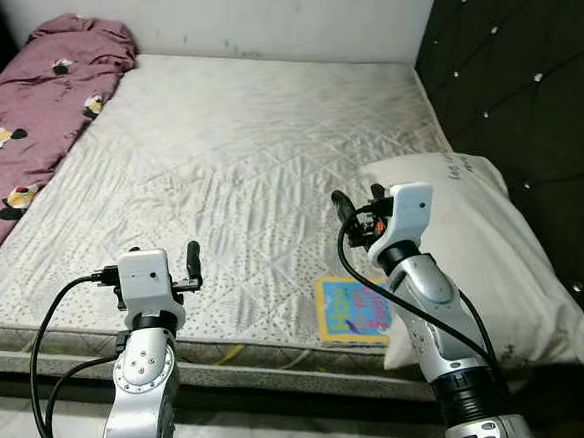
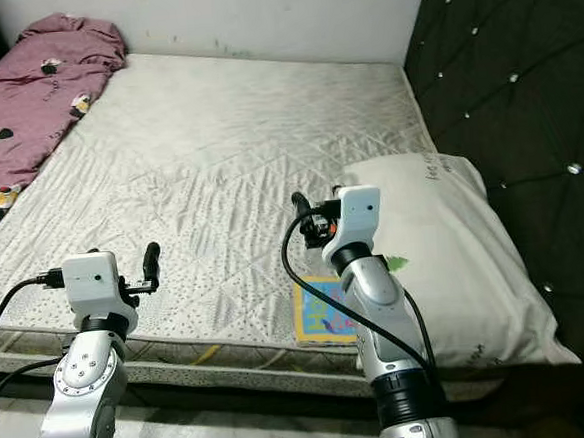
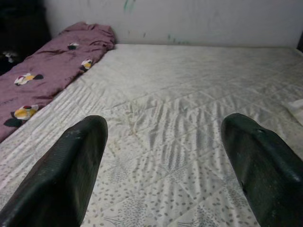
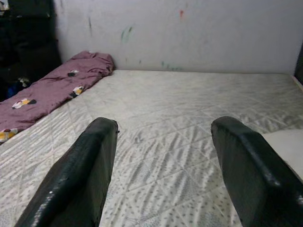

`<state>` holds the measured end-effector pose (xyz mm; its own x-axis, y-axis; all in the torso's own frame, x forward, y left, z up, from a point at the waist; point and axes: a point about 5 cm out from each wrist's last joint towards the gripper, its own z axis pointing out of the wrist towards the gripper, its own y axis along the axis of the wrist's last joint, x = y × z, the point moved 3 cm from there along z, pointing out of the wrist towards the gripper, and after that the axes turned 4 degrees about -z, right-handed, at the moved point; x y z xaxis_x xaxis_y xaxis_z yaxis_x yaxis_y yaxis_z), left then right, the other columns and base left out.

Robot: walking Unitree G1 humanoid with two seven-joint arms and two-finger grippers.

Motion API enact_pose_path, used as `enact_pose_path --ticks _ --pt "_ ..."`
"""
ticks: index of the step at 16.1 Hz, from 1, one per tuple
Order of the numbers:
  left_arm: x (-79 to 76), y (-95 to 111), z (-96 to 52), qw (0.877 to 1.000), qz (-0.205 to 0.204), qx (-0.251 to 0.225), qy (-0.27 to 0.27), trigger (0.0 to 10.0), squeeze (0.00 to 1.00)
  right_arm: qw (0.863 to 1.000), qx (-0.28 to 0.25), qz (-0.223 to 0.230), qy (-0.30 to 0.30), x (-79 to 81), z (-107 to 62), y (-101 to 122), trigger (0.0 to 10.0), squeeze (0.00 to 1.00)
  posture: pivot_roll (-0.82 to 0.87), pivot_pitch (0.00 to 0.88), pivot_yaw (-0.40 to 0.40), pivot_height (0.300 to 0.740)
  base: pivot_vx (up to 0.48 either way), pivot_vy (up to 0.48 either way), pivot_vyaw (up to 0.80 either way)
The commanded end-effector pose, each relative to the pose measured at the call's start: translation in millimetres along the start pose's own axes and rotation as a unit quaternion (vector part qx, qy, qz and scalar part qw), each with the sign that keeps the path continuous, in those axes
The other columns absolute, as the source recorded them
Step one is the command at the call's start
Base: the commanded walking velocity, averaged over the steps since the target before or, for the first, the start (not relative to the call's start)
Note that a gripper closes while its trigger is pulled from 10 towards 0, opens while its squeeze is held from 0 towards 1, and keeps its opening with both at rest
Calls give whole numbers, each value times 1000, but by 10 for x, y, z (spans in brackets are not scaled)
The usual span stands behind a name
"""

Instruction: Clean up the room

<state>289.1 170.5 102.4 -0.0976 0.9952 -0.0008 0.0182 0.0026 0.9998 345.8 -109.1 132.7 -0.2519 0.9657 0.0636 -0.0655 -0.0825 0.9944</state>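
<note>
A bare white quilted mattress (image 1: 247, 152) lies ahead. A maroon blanket (image 1: 35, 127) with cartoon prints is bunched along its far left side. At the right end rests a white pillow (image 1: 484, 246). A colourful picture book (image 1: 354, 310) lies flat on the mattress's near edge, beside the pillow. My left gripper (image 1: 185, 272) hovers open over the near edge at the left, holding nothing. My right gripper (image 1: 359, 202) is raised and open above the book, next to the pillow's left side. Between its fingertips (image 4: 94, 156) I see only mattress.
A black tufted headboard (image 1: 533, 82) stands along the right side. A pale marked wall (image 1: 258, 16) closes the far side. The mattress's front edge (image 1: 232, 359) is right below my arms, with pale floor (image 1: 25, 418) beneath it.
</note>
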Motion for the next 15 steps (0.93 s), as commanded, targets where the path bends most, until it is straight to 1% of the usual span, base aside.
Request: enact_pose_path --ticks 1,5,13,15 --pt "0 7 9 1000 -3 2 0 10000 0 1000 -1 -2 -10 -47 -11 20 10000 0 2 0 -30 740 0 0 -800" --pt "5 -8 6 1000 -5 4 2 10000 0 1000 0 -7 -11 -59 -7 17 10000 0 4 0 -34 740 0 0 -750" --pt "19 -21 16 1000 -13 8 6 10000 0 1000 2 -13 -7 -61 -3 4 10000 0 6 0 -37 740 0 0 0" --pt "19 -22 23 1000 -16 8 6 10000 0 1000 2 -14 -9 -69 2 6 10000 0 4 0 -37 740 0 381 0"
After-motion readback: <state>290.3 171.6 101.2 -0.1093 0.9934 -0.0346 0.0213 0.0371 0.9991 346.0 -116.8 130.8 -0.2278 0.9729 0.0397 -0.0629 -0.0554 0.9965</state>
